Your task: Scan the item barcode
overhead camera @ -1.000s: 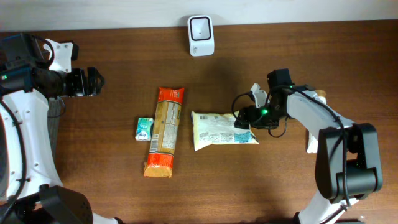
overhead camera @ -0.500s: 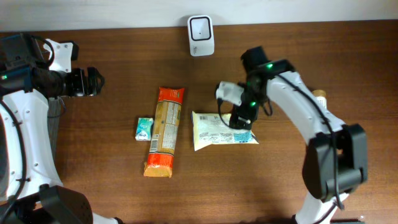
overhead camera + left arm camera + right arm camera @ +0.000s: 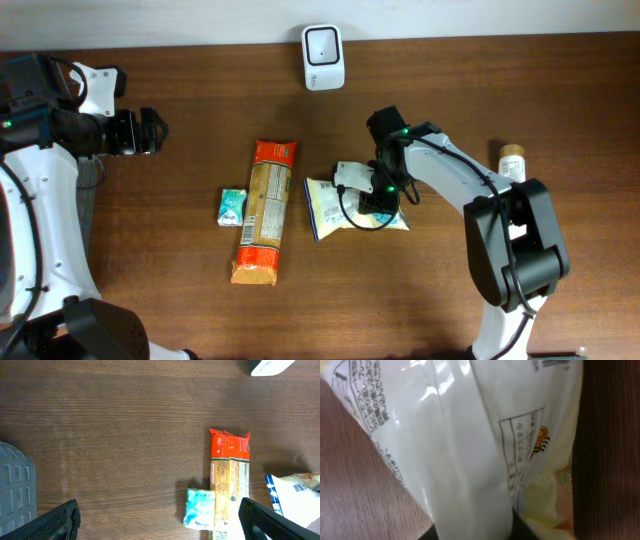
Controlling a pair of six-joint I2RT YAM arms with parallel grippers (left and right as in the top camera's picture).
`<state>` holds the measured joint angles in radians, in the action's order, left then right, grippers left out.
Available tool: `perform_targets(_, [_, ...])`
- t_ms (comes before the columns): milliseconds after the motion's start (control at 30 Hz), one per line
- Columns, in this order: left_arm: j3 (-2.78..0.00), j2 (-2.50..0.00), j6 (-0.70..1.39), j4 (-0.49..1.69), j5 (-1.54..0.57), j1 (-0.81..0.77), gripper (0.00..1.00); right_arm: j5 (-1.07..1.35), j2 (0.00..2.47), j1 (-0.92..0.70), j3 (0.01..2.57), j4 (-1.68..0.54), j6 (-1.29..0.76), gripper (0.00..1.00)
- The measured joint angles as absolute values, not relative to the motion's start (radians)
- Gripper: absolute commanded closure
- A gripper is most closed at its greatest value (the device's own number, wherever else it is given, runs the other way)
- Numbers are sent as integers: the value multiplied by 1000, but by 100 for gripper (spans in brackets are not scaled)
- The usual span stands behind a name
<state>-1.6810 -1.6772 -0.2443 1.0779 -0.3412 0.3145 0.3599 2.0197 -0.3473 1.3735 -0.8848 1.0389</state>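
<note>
Grasp step of the scan. The right gripper sits on the white-and-yellow printed plastic pouch, which lies mid-way across the brown wooden desk. The wrist view shows a fold of film bunched into the fingers, so the gripper reads as pinching the pouch. The left gripper hangs spread wide, well apart at the far left. Next move, by judgement: lift the pouch and turn whichever face carries the barcode toward the small white box-shaped scanner at the rear edge, without letting the film slip.

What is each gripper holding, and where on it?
Right gripper pinches the white packet by a bunched fold of film; left gripper is open, holding nothing.
</note>
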Motion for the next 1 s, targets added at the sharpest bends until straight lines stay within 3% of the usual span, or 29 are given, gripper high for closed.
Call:
perform_targets(67, [-1681,-1677,-244,1078,-341,315,1,361,2020,-347,1374,-887,1040,76])
perform_targets(133, [-1681,-1677,-244,1078,-341,315,1,361,2024,-348,1391,-958,1035,35])
perform_targets(233, [-1681,-1677,-244,1079,-342,315,1,356,2052,-348,1516,-1134,1019,1])
perform_targets(333, [-1681,-1677,-244,1081,-341,315,1,353,2055,-348,1788,-1268,899,1])
perform_targets(467, [-1681,-1677,-244,1079,-341,315,1,374,2056,-279,2024,-1462,522,5])
perform_targets(567, [-1681,-1677,-244,1077,-341,315,1,441,2053,-164,1930,-1477,431,6])
perform_targets(700, [-1681,-1677,-244,1077,-341,315,1,632,2059,4,1592,-1243,404,6])
perform_targets(933, [-1681,-1677,-244,1078,-341,315,1,776,2059,-123,1362,-1016,273,7])
perform_targets(967, [-1681,-1677,-244,1078,-341,315,1,790,2059,-146,1361,-998,253,9])
perform_targets(1000, [-1681,-1677,-244,1078,-341,315,1,788,2059,-174,1359,-955,205,24])
